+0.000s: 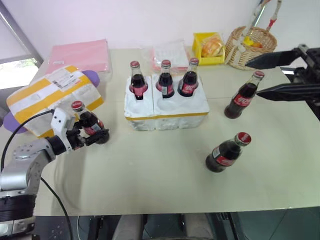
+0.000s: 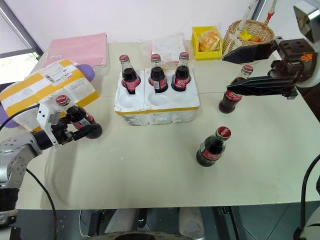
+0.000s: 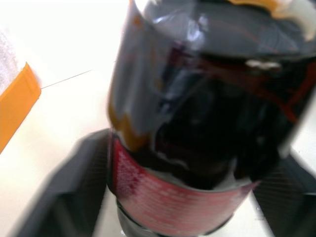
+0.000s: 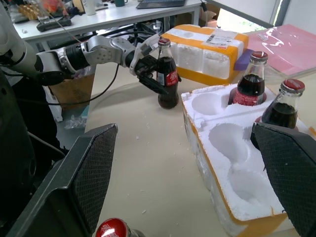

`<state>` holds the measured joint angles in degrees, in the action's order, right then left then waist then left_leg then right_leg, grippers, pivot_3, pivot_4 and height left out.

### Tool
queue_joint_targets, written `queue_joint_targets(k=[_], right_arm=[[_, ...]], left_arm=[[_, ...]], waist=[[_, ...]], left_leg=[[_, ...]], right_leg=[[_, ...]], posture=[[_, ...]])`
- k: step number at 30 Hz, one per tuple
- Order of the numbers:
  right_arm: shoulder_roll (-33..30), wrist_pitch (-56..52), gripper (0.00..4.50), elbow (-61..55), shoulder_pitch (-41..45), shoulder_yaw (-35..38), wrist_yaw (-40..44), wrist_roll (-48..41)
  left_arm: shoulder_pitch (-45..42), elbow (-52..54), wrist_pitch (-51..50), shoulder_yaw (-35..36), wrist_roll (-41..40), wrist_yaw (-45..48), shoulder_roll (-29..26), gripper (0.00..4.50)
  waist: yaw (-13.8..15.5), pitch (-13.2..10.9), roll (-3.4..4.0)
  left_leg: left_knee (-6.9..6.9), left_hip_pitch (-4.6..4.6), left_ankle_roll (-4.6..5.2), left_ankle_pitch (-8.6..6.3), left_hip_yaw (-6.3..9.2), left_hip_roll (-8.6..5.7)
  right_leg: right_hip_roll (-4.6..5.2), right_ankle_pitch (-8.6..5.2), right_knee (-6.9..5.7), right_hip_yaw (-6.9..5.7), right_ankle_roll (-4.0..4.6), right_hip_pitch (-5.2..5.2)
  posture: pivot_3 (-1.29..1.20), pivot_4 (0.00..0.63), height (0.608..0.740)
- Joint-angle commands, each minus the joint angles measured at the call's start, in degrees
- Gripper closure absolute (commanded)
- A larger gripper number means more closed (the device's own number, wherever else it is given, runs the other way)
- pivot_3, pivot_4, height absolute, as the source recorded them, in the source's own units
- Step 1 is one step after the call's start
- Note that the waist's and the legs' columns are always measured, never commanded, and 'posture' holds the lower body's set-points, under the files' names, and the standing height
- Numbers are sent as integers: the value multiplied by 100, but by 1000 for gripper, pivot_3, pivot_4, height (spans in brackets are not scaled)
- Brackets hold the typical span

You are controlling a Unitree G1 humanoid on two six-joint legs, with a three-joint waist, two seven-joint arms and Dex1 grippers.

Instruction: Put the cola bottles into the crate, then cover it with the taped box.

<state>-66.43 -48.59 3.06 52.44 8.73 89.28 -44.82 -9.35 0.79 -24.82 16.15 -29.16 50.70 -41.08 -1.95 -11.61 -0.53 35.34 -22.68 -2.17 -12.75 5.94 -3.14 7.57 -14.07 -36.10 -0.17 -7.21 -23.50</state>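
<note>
Beside taped box (image 1: 52,97), left gripper (image 1: 92,136) around cola bottle (image 1: 89,121).

Bottle at my left gripper (image 3: 173,217): cola bottle (image 3: 197,113) blurred, cap cut off by the frame edge.
Basket beyond my right gripper (image 1: 270,75): wicker basket (image 1: 240,52) contents too small to identify.

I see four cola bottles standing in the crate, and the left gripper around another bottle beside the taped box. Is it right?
Not quite. The left eye view shows three cola bottles in the crate, not four. The left gripper is indeed around another bottle beside the taped box.
</note>
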Motion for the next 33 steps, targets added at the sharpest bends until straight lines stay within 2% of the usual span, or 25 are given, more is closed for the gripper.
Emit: queue_joint_targets(k=[1,5,9,13,17,20,24,27,33], right_arm=[[-27,-8,0,-203,4,243,-24,-173],[-39,66,0,-208,-77,217,8,-125],[-103,432,0,-199,-359,102,162,149],[-33,451,0,-63,-288,93,136,168],[20,545,0,14,-290,32,124,245],[37,567,0,3,-373,56,106,249],[89,537,0,-88,-478,158,-24,197],[98,469,0,-230,-624,304,-166,111],[93,294,0,-555,-1039,682,-474,-109]], left_arm=[[-62,62,71,81,-40,20,-6,1669],[-133,223,-232,188,-248,52,-138,1669],[-504,641,-1000,397,-940,368,-553,1669],[-1420,739,-1655,239,-1341,633,-1041,1669],[-2574,564,-2119,-191,-1503,918,-1226,1669],[-3412,295,-2301,-550,-1489,1071,-1100,1669],[-4405,-450,-1927,-1256,-957,1213,-560,1669],[-4722,-1118,-1340,-1656,-388,1269,-146,1669],[-4961,-2293,-650,-1913,229,1438,412,1669]], waist=[[7,0,0],[8,0,0],[8,-3,-6],[47,-6,-6],[93,-6,-6],[101,-6,-6],[122,-6,-7],[96,-6,-7],[62,-7,-8]], left_leg=[[0,0,0,0,-1,0],[3,-1,0,0,0,0],[3,-8,0,0,1,0],[68,-110,1,2,19,1],[86,-123,0,2,15,-1],[91,-122,-1,3,15,-1],[93,-122,-1,6,17,-1],[95,-122,-3,8,15,-2],[90,-127,-2,8,15,2]], right_leg=[[0,0,0,0,0,0],[0,1,0,0,-2,1],[-1,1,0,-1,-2,-5],[-18,20,-24,-2,-14,-90],[-19,35,-20,-1,-22,-92],[-21,39,-20,-1,-27,-86],[-23,40,-23,-1,-28,-85],[-24,42,-22,1,-30,-84],[-27,44,-29,3,-29,-98]], posture=[[0,150,738],[0,150,738],[0,150,738],[0,150,738],[0,150,738],[0,150,738],[0,150,738],[0,150,738],[0,150,738]])
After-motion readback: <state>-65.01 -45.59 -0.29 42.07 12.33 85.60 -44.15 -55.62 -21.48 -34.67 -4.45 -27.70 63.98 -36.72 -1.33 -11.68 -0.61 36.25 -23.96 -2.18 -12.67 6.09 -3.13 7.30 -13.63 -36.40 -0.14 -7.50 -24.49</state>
